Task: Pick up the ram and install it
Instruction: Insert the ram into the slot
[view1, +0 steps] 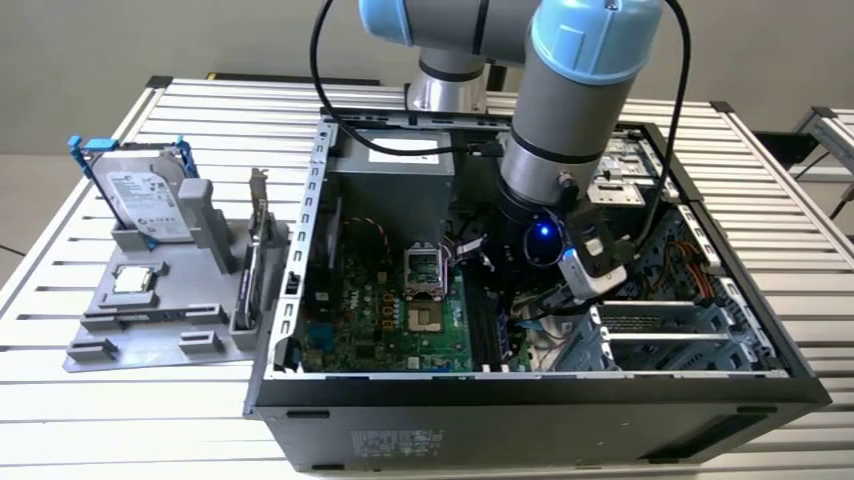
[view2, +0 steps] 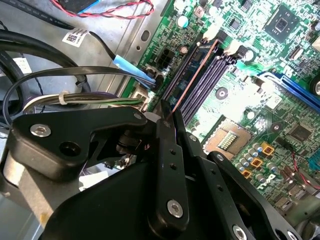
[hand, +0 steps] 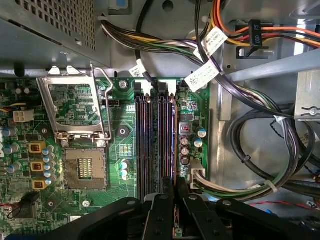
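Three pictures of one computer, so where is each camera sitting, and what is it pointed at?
Exterior view: off the arm, looking down on the open computer case on a slatted table; the arm shows, reaching inside.
First wrist view: on the arm, looking past the gripper at the memory slots.
Second wrist view: on the arm, looking along the gripper toward those slots.
Shared: both wrist views show the empty processor socket.

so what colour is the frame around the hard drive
Blue, clearest in the exterior view: the frame edges the silver hard drive.

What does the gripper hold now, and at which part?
The black gripper holds the long, thin dark ram stick, seen edge-on, by the middle of its long edge, over the black memory slots.
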